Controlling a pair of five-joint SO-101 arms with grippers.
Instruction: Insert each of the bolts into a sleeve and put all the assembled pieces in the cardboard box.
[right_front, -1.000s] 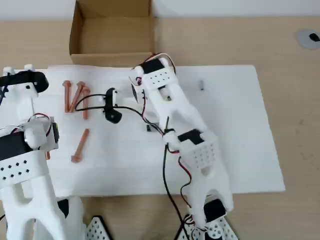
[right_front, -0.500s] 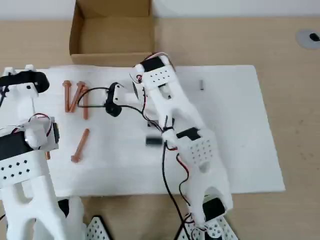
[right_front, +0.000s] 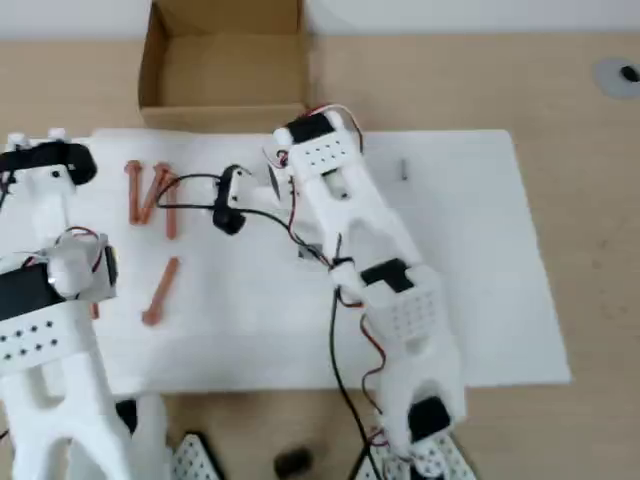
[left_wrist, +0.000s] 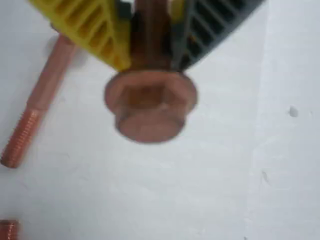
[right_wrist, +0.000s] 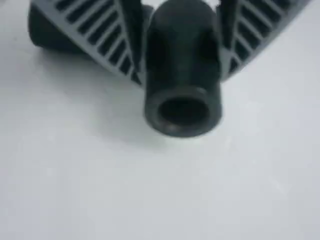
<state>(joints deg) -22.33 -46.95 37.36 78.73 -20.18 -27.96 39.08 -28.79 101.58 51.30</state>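
Box: the open brown cardboard box (right_front: 225, 118) stands on the tan counter (right_front: 580, 200), against the far edge of the white foam sheet (right_front: 480, 280). The high view looks down onto its plain brown floor.
Loose bolts: three copper-coloured bolts (right_front: 152, 193) lie close together on the sheet in front of the box. A fourth bolt (right_front: 160, 291) lies apart from them, nearer the arm bases.
Left fingers: the left gripper (left_wrist: 150, 55), with one yellow finger (left_wrist: 85, 30) and one dark one, is clamped on the shank of a copper hex-headed bolt (left_wrist: 150, 105). The head faces the camera, over the sheet.
Right fingers: the right gripper (right_wrist: 182, 67) is closed around a black tubular sleeve (right_wrist: 182, 100), its open bore toward the camera, close over the sheet.
Stray sleeve: a second black sleeve (right_front: 292, 462) lies on the bare counter off the sheet, at the near edge between the arm bases.
View differences: the wrist views give both grips close up, and the left one adds a lying bolt (left_wrist: 40, 110) beside the held one. The high view gives the layout, with the left arm (right_front: 45, 340) at the sheet's left edge and the right arm (right_front: 350, 210) stretched across the sheet toward the box.
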